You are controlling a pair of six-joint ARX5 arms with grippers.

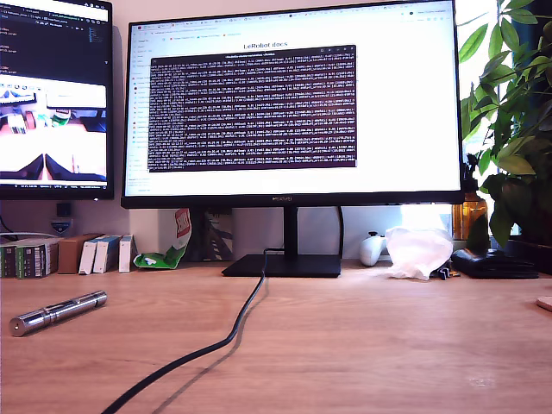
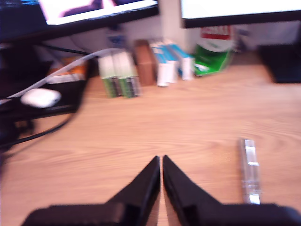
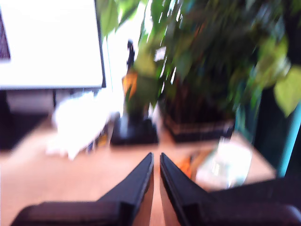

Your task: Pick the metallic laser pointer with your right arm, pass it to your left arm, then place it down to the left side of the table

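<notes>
Pointer-wise, our slim ringed silver metal laser pointer [image 1: 58,312] lies on the light-brown wooden table [image 1: 362,336]; my first gripper [image 2: 161,161] and my second gripper [image 3: 156,158] are both closed, empty.

Two lit monitors [image 1: 291,103] are seen against a pale wall [image 1: 118,10]; daylight is admitted behind a leafy plant [image 1: 516,121].

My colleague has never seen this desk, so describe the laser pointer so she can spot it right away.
Start at the big monitor and follow the wooden table toward the exterior view's left. The metallic laser pointer lies flat there, alone, in front of the small boxes. It is a shiny silver ringed cylinder, unlike the black cable.
</notes>
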